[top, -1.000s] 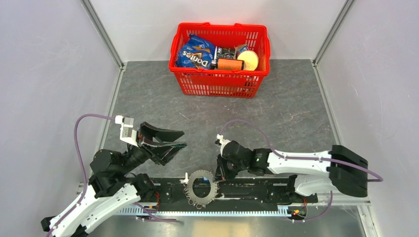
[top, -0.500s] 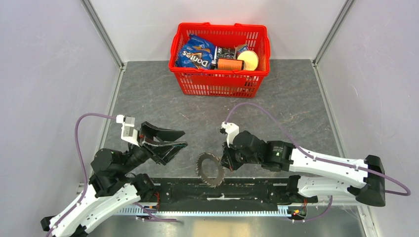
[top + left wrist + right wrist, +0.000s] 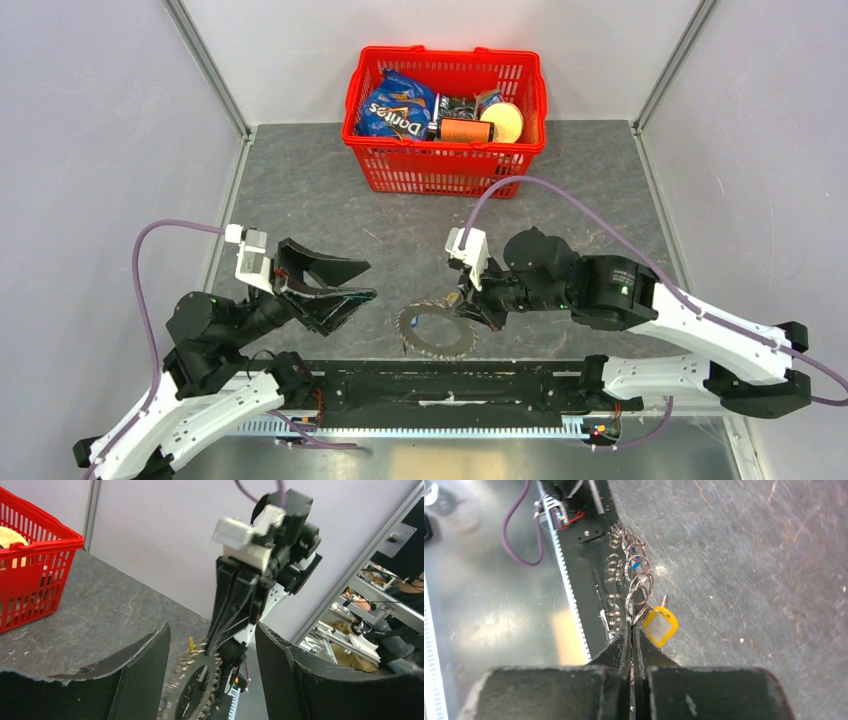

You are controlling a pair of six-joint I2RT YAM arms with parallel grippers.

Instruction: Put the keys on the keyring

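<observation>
The right gripper (image 3: 463,304), fingers closed, grips the far right edge of the keyring (image 3: 438,348) close to the table's (image 3: 300,190) near edge. Left of it, well apart, the left gripper (image 3: 372,280) gapes wide. A red basket (image 3: 445,150) stands far back.

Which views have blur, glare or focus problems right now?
Top external: even light, sharp, only soft shadows. Left wrist: keyring looks motion-smeared; left claw near-black, little surface detail. Right wrist: right claw out of focus close to the lens; glare patches on the metal sheet at left; yellow key fairly sharp.
</observation>
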